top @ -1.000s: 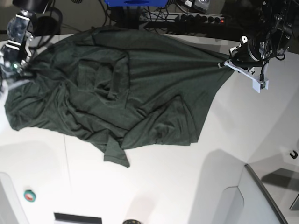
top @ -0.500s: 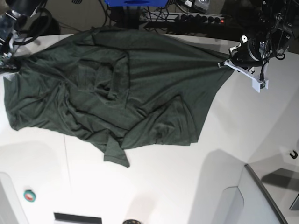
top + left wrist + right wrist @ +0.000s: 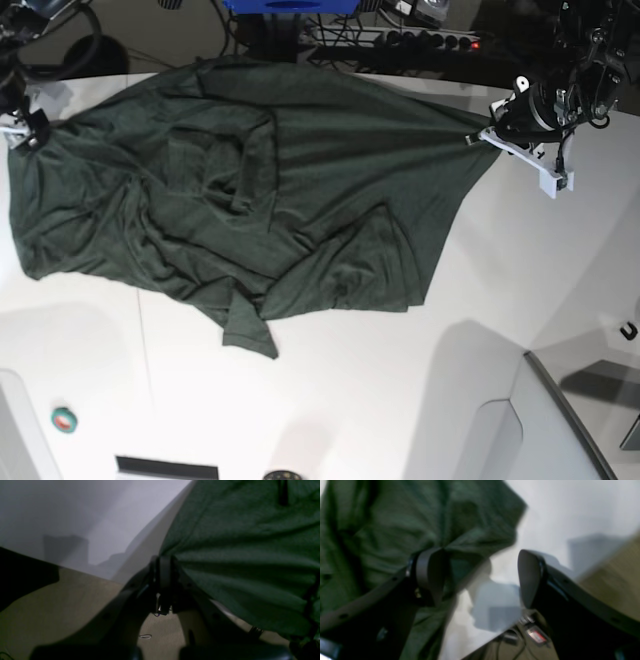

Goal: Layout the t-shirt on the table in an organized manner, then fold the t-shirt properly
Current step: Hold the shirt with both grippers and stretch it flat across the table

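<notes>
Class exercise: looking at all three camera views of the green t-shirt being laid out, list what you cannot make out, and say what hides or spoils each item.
- Base view: the right gripper sits at the frame's left edge, cut off and too small to judge.
- Right wrist view: motion blur smears the t-shirt edge and the fingers.
- Left wrist view: the left gripper is dark; its fingers cover the pinched cloth.
- Base view: folds bury the t-shirt's collar and sleeves.
</notes>
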Available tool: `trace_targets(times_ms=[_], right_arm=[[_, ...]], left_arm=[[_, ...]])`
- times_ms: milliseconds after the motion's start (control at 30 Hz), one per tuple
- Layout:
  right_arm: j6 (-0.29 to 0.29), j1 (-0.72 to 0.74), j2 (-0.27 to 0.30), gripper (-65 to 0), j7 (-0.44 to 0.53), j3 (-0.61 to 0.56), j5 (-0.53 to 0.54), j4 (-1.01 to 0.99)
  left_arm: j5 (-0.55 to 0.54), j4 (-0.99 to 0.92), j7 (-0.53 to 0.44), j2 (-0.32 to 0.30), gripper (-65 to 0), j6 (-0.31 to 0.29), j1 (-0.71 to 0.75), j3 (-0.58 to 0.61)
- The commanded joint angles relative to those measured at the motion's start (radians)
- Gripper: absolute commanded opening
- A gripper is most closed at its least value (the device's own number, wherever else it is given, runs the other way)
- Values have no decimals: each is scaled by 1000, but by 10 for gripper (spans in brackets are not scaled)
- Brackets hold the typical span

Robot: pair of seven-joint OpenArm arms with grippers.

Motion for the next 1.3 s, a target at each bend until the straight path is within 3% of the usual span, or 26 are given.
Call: trace_targets(times_ms=[0,200,467,533,667,767,933,1267], right_arm=[[13,3,9,-233,-2,3,4,-7],[19,47,62,-233,-4,6,12,-110],[22,90,76,-236,-7,6,12,-188],[22,90,76,-306,-5,6,12,-188],[22,87,76,-648,-4,6,13,-187],[22,83,79,-626,-8,6,13,-185],[22,46,75,-650,-21,-1,13,-44],[22,37,39,-650,-162,2,13,143]], left_arm=[[9,11,-7,-17,-650,4,-2,-8],[9,9,-7,-17,-650,4,0,-8],[9,9,-7,-15,-650,4,0,-8],[9,9,-7,-15,-650,4,0,-8],[9,9,-8,-15,-650,4,0,-8],[9,9,-8,-15,-650,4,0,-8],[9,9,-8,-14,-650,4,-2,-8],[9,-53,-8,21,-650,2,-11,0]])
